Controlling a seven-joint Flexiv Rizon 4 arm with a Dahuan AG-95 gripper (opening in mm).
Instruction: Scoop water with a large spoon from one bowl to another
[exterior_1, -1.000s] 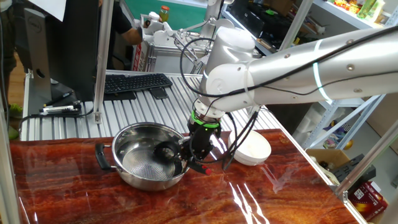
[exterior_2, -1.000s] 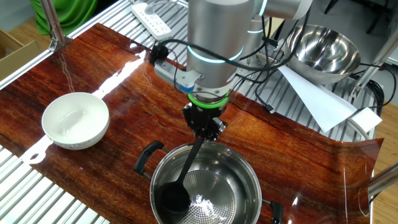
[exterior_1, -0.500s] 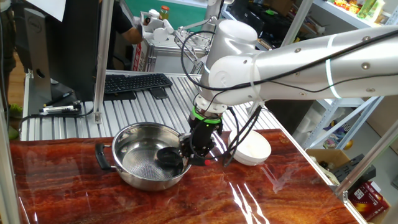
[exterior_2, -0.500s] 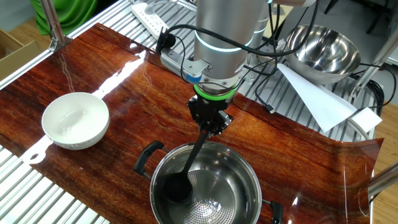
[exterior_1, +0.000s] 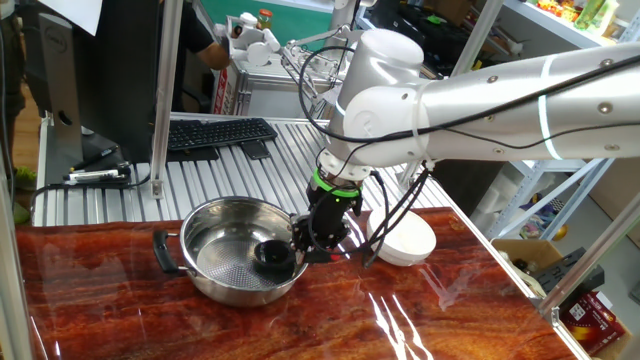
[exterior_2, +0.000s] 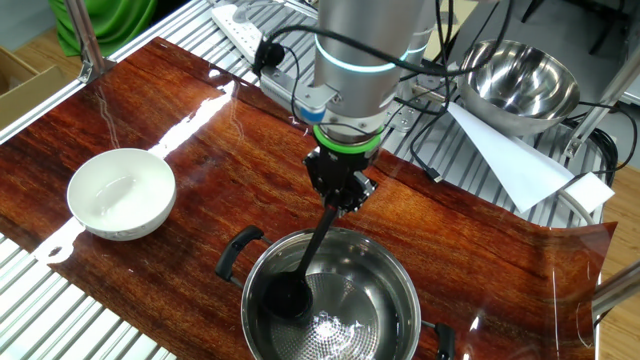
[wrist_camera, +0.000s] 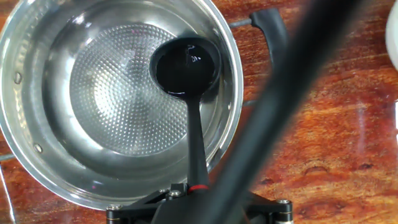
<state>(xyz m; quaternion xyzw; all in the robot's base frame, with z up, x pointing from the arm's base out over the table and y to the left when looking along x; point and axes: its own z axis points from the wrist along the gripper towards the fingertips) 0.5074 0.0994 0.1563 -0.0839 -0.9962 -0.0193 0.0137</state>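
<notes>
We take the steel pot (exterior_2: 400, 290) as our landmark: it sits on the wooden table (exterior_2: 180, 130), with the white bowl (exterior_2: 121, 193) well apart from it to one side. By the pot's rim our gripper (exterior_2: 339, 196) points downward, clamped on the top of the ladle's handle. The ladle (wrist_camera: 186, 65) slants down into the pot, and its cup appears full, the liquid glinting in the hand view, level with or just over the pot's water. We judge the step in hand is lifting the filled cup clear. To do it well, we should rise slowly, keep the cup level, clear the pot's rim fully, then carry it toward the white bowl without tilting.
</notes>
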